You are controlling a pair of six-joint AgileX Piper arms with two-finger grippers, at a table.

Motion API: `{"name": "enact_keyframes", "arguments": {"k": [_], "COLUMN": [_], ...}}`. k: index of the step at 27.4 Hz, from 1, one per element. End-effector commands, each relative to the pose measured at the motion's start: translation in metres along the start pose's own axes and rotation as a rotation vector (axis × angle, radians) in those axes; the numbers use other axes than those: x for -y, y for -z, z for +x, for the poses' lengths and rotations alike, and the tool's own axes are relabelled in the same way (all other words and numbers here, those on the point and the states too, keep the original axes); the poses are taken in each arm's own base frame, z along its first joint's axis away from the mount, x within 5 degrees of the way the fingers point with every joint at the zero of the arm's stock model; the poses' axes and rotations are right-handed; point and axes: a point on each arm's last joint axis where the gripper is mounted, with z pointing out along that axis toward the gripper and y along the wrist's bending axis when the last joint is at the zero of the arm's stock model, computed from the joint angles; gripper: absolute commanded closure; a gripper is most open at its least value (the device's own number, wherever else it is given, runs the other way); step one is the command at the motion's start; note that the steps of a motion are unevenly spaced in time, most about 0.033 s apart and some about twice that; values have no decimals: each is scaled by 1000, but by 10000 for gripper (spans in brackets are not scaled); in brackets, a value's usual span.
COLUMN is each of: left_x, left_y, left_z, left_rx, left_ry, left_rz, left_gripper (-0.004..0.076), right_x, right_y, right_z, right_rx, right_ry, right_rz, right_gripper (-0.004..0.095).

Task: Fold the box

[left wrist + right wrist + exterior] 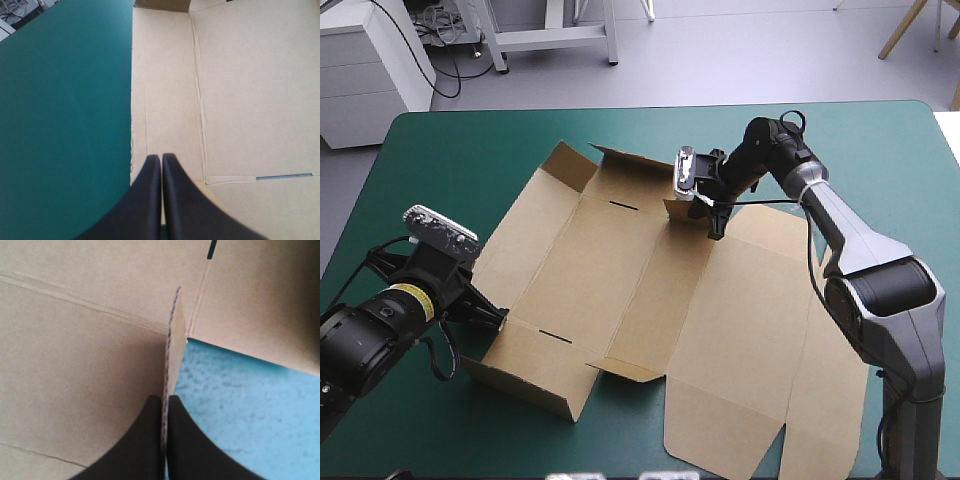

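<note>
The brown box lies spread open across the middle of the table, its lid panel flat toward the right. My right gripper is over the box's far side, shut on a small upright flap, whose cut edge stands between the black fingers. My left gripper is at the box's left side. In the left wrist view it is shut, its tips over the outer side panel, close to the panel's edge. No board shows between those fingers.
Bare teal-green cover runs along the table's left and far sides and lies beside the left gripper. Corner flaps stand up at the box's far left, and another flap is raised at its near side.
</note>
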Motion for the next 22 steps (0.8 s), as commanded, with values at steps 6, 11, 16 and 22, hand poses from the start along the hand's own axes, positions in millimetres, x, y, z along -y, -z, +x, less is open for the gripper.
{"name": "enact_keyframes", "arguments": {"k": [6,11,16,22], "left_x": [-3,-3,-3,-3], "left_y": [9,9,9,9], "left_z": [-13,-13,-13,-13], "left_rx": [103,104,104,100], "left_ry": [14,14,12,12], "left_rz": [-3,-3,-3,-4], "left_gripper": [734,734,734,734], "right_x": [-11,-22,-18,-14], "right_y": [25,17,17,18], "right_z": [-50,-67,-71,-70], "right_rx": [160,151,154,158], "right_ry": [358,458,416,346], "right_rz": [81,70,122,156], "right_gripper": [927,928,927,684]}}
